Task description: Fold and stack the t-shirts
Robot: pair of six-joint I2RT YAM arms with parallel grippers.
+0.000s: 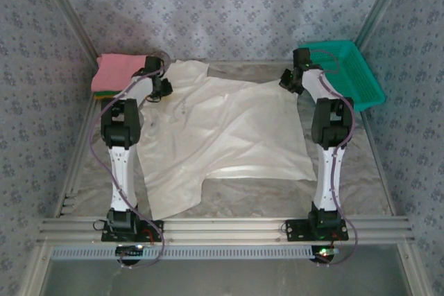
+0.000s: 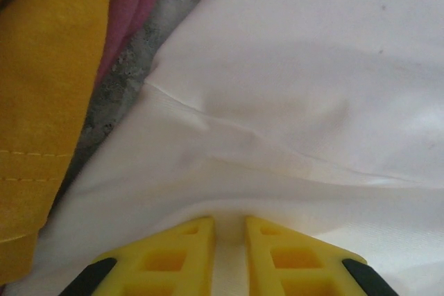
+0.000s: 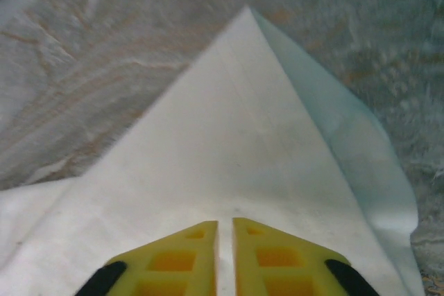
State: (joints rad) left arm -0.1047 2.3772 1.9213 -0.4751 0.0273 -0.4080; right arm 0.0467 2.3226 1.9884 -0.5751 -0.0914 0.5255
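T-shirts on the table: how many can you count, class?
4: the white shirt spread mid-table; the pink shirt, green shirt and orange shirt piled at far left. More may be hidden there.

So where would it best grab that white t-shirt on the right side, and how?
Probably by the peaked corner of the white t-shirt, coming from above with the right tool: it narrows to a point there, and its edge stands out against the tabletop.
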